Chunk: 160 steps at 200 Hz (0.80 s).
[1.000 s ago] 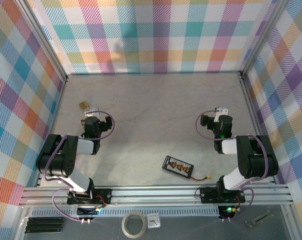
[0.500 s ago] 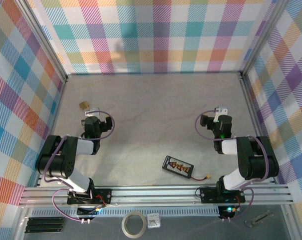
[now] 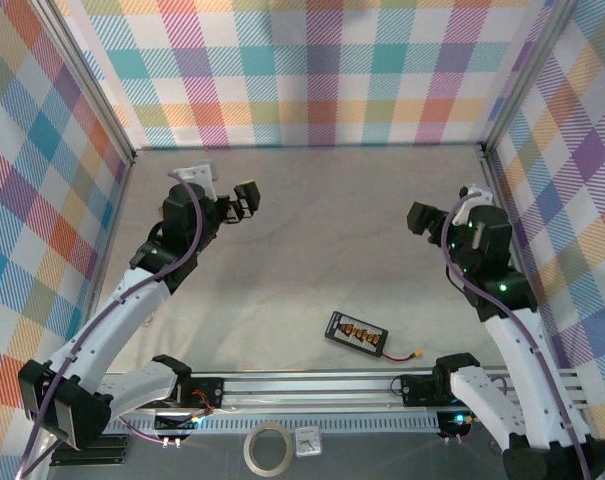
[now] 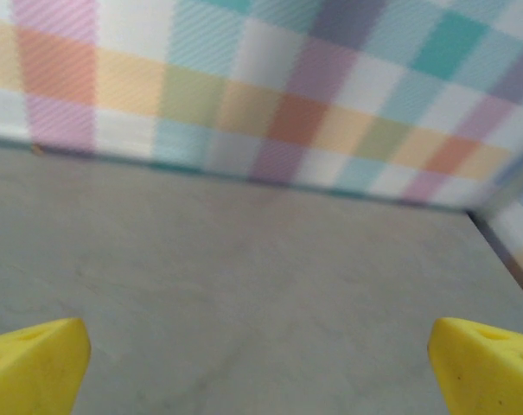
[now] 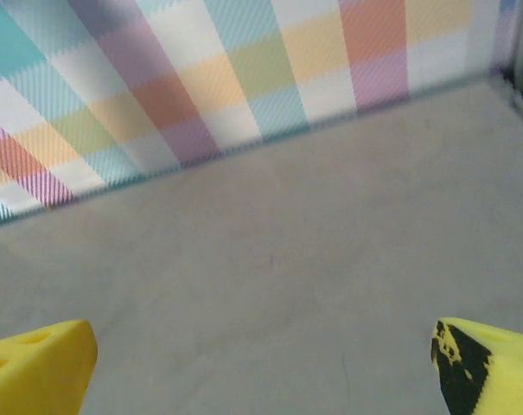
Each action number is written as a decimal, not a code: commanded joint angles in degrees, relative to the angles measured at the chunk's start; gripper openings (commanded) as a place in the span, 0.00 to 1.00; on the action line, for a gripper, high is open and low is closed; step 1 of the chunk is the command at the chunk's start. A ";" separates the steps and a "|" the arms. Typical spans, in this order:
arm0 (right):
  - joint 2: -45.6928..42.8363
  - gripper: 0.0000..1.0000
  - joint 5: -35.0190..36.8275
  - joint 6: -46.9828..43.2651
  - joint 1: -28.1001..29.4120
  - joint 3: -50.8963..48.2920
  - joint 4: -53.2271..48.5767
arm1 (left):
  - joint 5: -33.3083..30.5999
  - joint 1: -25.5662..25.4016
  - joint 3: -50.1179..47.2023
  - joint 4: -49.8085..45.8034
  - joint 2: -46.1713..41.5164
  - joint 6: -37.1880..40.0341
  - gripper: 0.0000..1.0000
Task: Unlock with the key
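Observation:
My left gripper [image 3: 244, 197] hangs above the far left of the table, reaching toward the back wall. In the left wrist view its yellow fingertips [image 4: 32, 367] stand wide apart, and the gripper [image 4: 259, 372] is open over bare grey table. My right gripper [image 3: 419, 218] is raised over the right side. It is open too [image 5: 261, 367], with its yellow fingertips [image 5: 490, 363] at the frame's corners and nothing between them. The small brass lock is hidden under my left arm. I cannot make out a key.
A black charger board [image 3: 357, 333] with an orange-plugged lead lies near the front middle of the table [image 3: 312, 250]. Plaid walls [image 3: 312, 70] close the back and both sides. A tape roll [image 3: 268, 448] sits below the front rail.
Both arms have unfolded from their low tucked pose and lifted, with the grippers swung up and forward. My left arm now covers the spot where the brass lock lay.

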 commanded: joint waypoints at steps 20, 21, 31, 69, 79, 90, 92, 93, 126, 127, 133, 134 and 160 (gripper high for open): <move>1.64 0.99 7.92 8.43 0.25 2.32 -26.38 | 12.07 -2.71 3.02 -19.77 1.05 -4.69 1.00; 1.70 0.99 8.27 8.59 0.21 2.30 -26.62 | 12.30 -2.75 2.95 -19.90 0.96 -4.70 1.00; 2.37 0.99 12.50 11.76 -0.36 1.58 -28.32 | 14.25 -2.81 2.13 -20.73 -0.31 -4.71 1.00; 5.50 0.99 12.53 13.34 -14.63 -3.83 -26.20 | 18.15 -2.95 -2.42 -22.67 -6.94 -5.07 1.00; 7.92 0.99 11.13 14.11 -18.79 -4.41 -26.12 | 18.14 -2.94 -2.75 -23.61 -8.09 -4.79 1.00; 10.36 0.99 6.97 14.46 -24.03 -5.92 -24.52 | 17.67 -2.96 -2.75 -24.69 -8.85 -4.54 1.00; 10.73 0.99 6.15 14.47 -25.04 -6.27 -24.20 | 17.58 -2.91 -2.75 -24.87 -8.94 -4.47 1.00; 10.90 0.99 5.80 14.47 -25.53 -6.34 -24.03 | 17.56 -2.94 -2.75 -24.96 -9.00 -4.46 1.00; 16.10 1.00 1.01 13.53 -35.55 -10.77 -19.19 | 18.37 -2.96 -1.90 -27.13 -9.45 -4.22 1.00; 16.27 1.00 1.13 13.47 -35.75 -10.87 -19.07 | 18.35 -2.96 -1.88 -27.14 -9.47 -4.20 1.00; 17.21 1.00 1.48 13.16 -36.95 -11.52 -18.34 | 18.45 -2.91 -1.83 -27.53 -9.54 -4.31 1.00; 17.44 1.00 1.49 13.11 -37.20 -11.65 -18.24 | 18.44 -2.94 -1.81 -27.60 -9.52 -4.34 1.00; 21.26 0.97 1.89 12.27 -41.65 -12.77 -15.72 | 18.38 -2.95 -1.72 -28.43 -10.31 -4.85 1.00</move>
